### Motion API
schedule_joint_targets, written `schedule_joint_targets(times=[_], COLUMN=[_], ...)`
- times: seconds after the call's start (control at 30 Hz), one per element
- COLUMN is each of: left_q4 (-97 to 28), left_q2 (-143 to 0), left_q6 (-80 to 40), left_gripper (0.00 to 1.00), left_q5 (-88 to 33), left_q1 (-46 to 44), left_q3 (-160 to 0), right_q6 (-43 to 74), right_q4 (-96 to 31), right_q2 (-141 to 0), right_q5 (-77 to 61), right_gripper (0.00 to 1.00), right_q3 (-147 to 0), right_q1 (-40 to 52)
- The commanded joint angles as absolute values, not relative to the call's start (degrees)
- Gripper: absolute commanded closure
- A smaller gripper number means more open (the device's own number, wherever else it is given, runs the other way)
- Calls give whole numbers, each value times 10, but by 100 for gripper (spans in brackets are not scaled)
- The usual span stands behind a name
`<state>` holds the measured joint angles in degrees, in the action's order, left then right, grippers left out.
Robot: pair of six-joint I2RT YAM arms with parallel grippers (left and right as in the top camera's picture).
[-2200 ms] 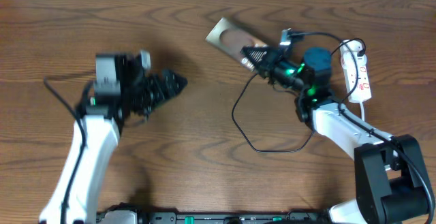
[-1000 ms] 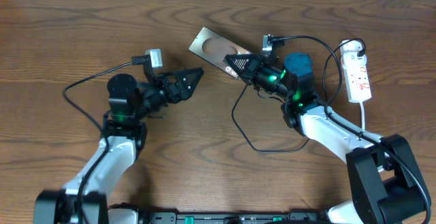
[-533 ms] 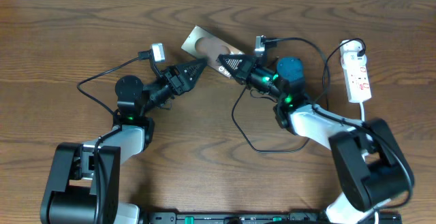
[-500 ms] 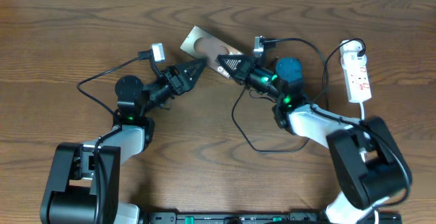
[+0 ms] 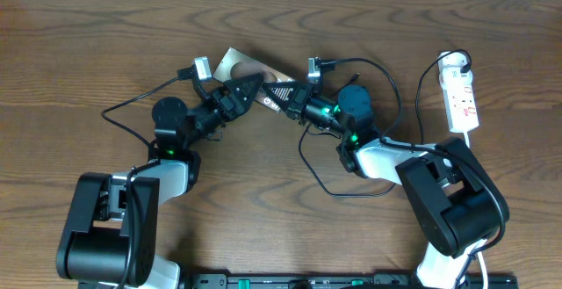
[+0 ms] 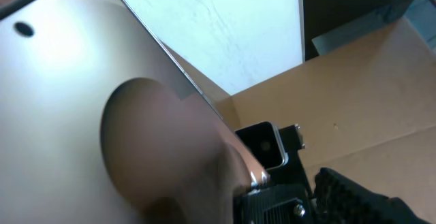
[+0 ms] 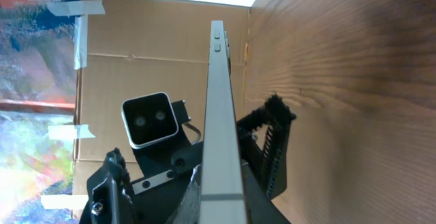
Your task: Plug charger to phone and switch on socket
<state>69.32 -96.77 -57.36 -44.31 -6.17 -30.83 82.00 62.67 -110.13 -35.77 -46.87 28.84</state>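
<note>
The right claw [image 5: 276, 103] appears to be pinching the phone [image 5: 233, 61] by its near end and holding it roughly flat, well above the table [image 5: 88, 43]. The left claw [image 5: 256, 84] is straddling the phone from the opposite side, one ribbed finger [image 7: 271, 139] lying between phone and wood, though I cannot tell whether it is gripping. This looks like a handover or two-sided steadying, so the left claw should be closing squarely on the flat faces, clear of the side buttons and the port end, before the right is releasing. The charger [image 5: 301, 155] is lying in a loose loop under the right arm, its tip not discernible. The socket [image 5: 460, 91] is sitting well apart, near the table's right edge.
</note>
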Motion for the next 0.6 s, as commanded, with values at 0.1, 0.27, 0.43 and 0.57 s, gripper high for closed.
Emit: schedule_joint_targets(times=[0.1, 0.27, 0.43, 0.57], left_q4=[721, 748, 749, 754], left_q2=[-971, -971, -971, -971], left_q6=[-600, -623, -632, -644], left_gripper=[18, 27, 28, 28], left_q5=[-408, -406, -382, -366], left_q1=[-63, -64, -78, -90], left_q3=[-312, -312, -312, -312], right_q6=[840, 843, 842, 838], right_q4=[638, 638, 638, 638], right_q2=[-1096, -1096, -1096, -1096], right_q5=[-332, -304, -276, -245], right_gripper=[99, 99, 99, 99], right_q3=[-479, -479, -479, -479], right_q1=[308, 315, 329, 339])
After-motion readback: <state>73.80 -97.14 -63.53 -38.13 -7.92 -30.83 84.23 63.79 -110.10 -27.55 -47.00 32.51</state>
